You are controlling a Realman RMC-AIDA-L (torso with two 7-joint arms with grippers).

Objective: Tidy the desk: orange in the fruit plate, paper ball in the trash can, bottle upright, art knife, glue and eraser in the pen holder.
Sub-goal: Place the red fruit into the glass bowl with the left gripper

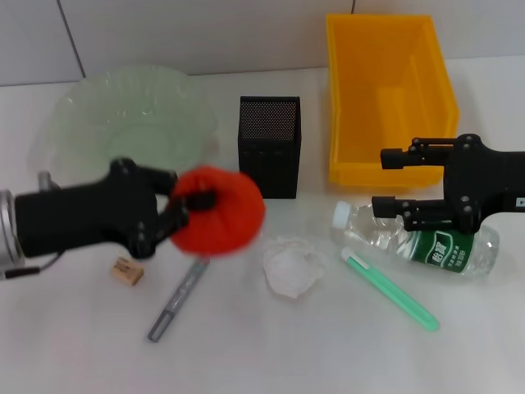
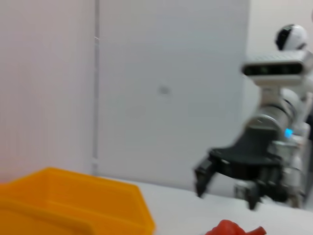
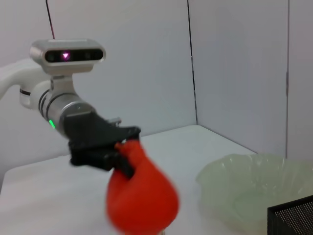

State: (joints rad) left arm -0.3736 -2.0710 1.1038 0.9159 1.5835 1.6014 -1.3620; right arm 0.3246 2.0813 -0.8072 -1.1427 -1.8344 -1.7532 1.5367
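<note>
My left gripper (image 1: 192,210) is shut on the orange (image 1: 221,212) and holds it above the table, in front of the pale green fruit plate (image 1: 90,123). The right wrist view shows that same gripper (image 3: 123,152) clamped on the orange (image 3: 142,198). My right gripper (image 1: 384,180) hangs open over the neck end of the bottle (image 1: 435,245), which lies on its side. A black mesh pen holder (image 1: 269,146) stands at the centre back. The paper ball (image 1: 290,267), grey art knife (image 1: 177,300), green glue (image 1: 390,290) and eraser (image 1: 128,270) lie on the table.
The yellow trash can (image 1: 390,90) stands at the back right, behind my right gripper. It also shows in the left wrist view (image 2: 73,203), with my right gripper (image 2: 226,188) farther off. A white wall runs close behind the table.
</note>
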